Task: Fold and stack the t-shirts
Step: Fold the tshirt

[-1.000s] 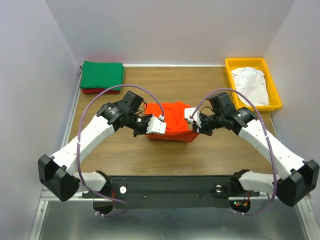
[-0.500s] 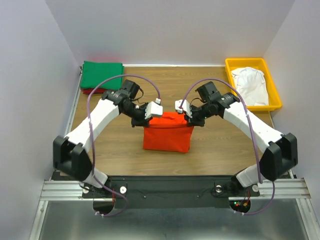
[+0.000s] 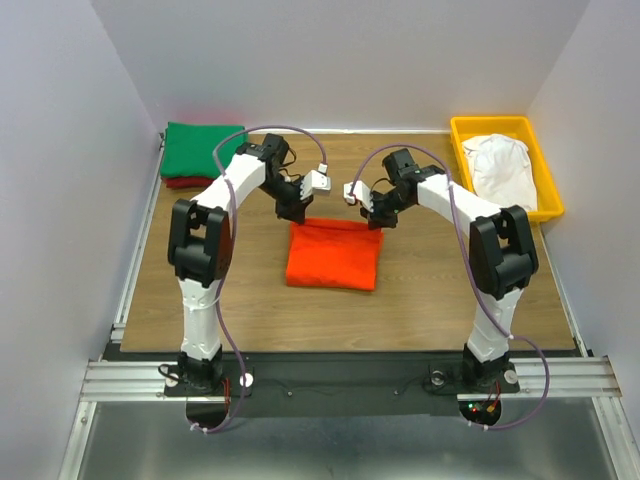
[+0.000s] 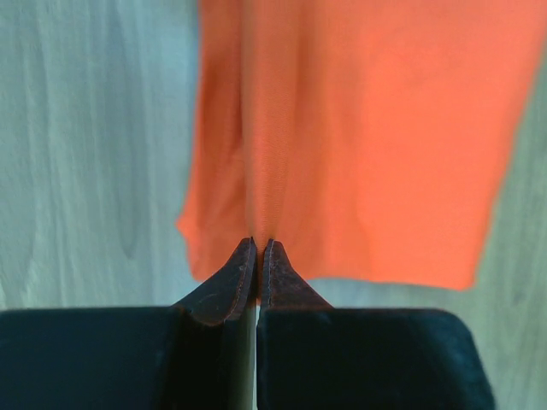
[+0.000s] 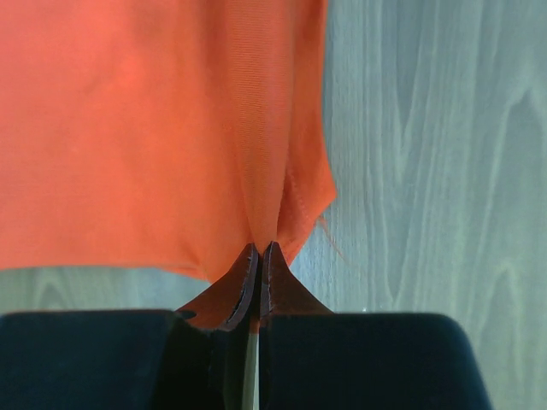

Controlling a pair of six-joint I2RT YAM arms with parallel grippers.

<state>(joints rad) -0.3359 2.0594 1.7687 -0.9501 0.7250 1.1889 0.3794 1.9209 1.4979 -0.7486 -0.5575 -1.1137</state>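
Wood table [image 3: 430, 290], pale walls [image 3: 340, 60]: we count four shirts, one tray [image 3: 490, 122].
Mid-table, orange shirt [image 3: 333, 258], far edge pinched by left gripper [image 4: 258, 243] and right gripper [image 5: 259, 246]; green shirt [image 3: 204, 148] on red shirt [image 3: 178, 183] far-left; white shirt [image 3: 500, 165] in tray.

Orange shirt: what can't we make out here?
- Wrist views: cloth pinched by left gripper and right gripper is blurred; layer count unclear.
- Top view: far edge of orange t-shirt hidden under both grippers.
- Top view: dark red t-shirt mostly buried under green t-shirt.
- Top view: white t-shirt crumpled in yellow tray; underside hidden.
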